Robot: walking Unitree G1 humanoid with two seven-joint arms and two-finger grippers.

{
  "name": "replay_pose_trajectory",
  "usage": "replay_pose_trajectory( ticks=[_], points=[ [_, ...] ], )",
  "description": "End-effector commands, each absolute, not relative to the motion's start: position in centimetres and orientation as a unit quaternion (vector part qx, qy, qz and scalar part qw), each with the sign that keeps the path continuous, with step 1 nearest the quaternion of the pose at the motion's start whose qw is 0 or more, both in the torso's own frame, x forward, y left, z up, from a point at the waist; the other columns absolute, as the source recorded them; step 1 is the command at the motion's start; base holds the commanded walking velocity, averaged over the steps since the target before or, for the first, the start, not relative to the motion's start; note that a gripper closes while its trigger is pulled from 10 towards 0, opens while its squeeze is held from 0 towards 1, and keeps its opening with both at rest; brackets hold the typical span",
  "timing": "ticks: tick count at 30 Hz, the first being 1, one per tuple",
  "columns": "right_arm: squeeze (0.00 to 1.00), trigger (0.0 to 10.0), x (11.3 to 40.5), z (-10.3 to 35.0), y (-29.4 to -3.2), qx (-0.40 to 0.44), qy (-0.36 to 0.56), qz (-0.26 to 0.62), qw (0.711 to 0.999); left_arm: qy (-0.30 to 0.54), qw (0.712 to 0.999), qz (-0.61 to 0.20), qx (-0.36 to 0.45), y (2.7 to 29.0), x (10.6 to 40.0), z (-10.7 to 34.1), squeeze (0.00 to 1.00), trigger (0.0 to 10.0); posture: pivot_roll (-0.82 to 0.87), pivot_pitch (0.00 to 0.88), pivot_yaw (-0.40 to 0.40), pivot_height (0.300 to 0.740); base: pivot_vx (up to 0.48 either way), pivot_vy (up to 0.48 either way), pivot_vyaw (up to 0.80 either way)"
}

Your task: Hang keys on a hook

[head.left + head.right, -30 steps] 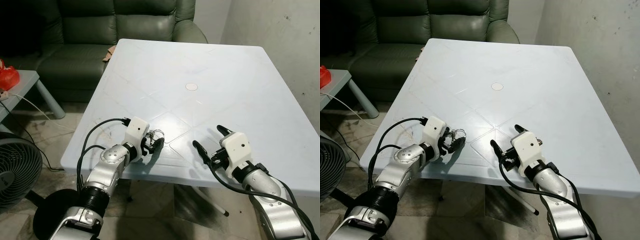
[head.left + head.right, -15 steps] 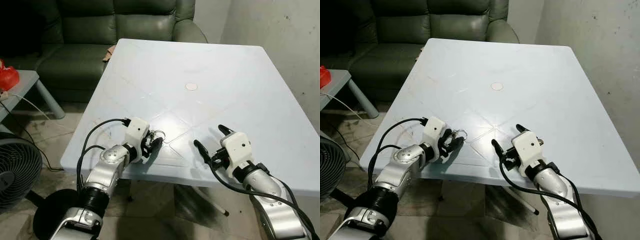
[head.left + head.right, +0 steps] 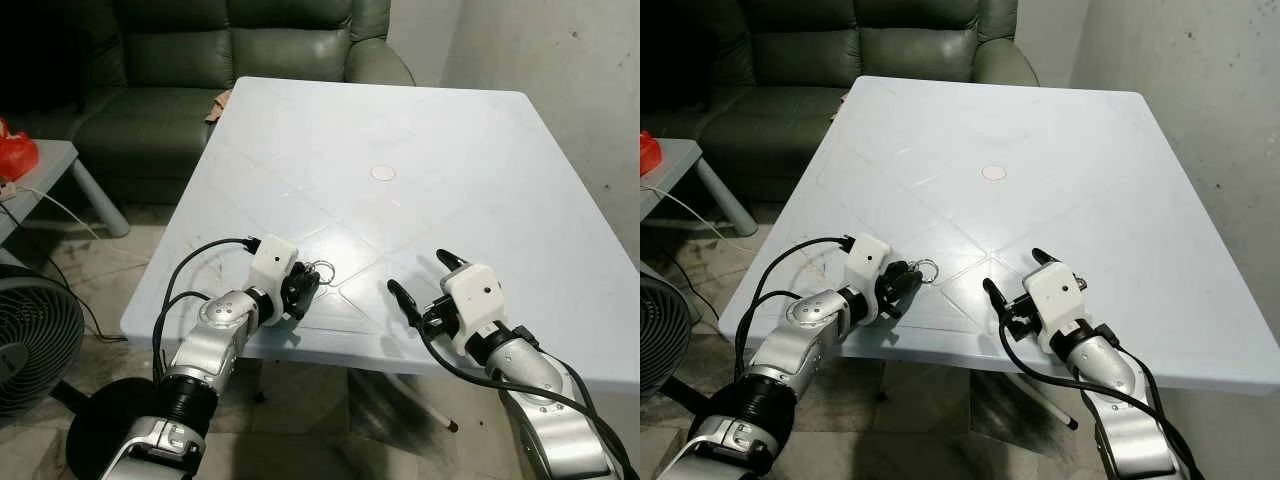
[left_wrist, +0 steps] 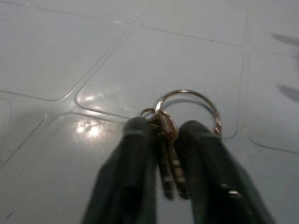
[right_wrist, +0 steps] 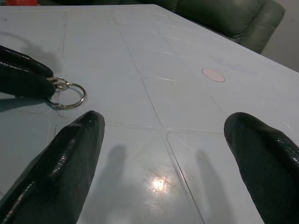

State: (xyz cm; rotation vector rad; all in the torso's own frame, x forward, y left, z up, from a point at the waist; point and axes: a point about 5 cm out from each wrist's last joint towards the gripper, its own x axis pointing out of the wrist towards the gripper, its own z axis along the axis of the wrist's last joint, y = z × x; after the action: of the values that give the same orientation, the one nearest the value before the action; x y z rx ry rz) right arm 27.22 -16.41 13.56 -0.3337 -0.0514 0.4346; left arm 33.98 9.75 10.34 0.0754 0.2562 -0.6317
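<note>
Pinching the keys low at the counter's near edge, lower left of the frame, the left claw should grip firmly and lift straight, ring free, while the right claw waits spread wide.

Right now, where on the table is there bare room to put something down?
Most of the table is bare: the far half around the round cap. The near edge is crowded by the left gripper holding keys and the right gripper.
</note>
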Motion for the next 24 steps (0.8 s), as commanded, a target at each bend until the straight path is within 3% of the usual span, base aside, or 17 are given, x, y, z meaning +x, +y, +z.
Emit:
replay_pose_trajectory(
  ticks=[1,24],
  points=[
    [0.00,10.0,27.2,14.0,-16.4,-0.167,-0.033,0.217,0.961,0.131,0.943,-0.303,0.035,10.1,33.8,10.1,0.00,0.0,-0.04,0.103,0.029,0.740,0.000,0.000,0.00],
    [0.00,10.0,27.3,14.0,-16.0,-0.166,-0.037,0.225,0.959,0.090,0.957,-0.276,0.010,10.7,35.0,12.4,0.00,0.0,-0.03,0.078,0.021,0.740,0.000,0.000,0.00]
  ],
)
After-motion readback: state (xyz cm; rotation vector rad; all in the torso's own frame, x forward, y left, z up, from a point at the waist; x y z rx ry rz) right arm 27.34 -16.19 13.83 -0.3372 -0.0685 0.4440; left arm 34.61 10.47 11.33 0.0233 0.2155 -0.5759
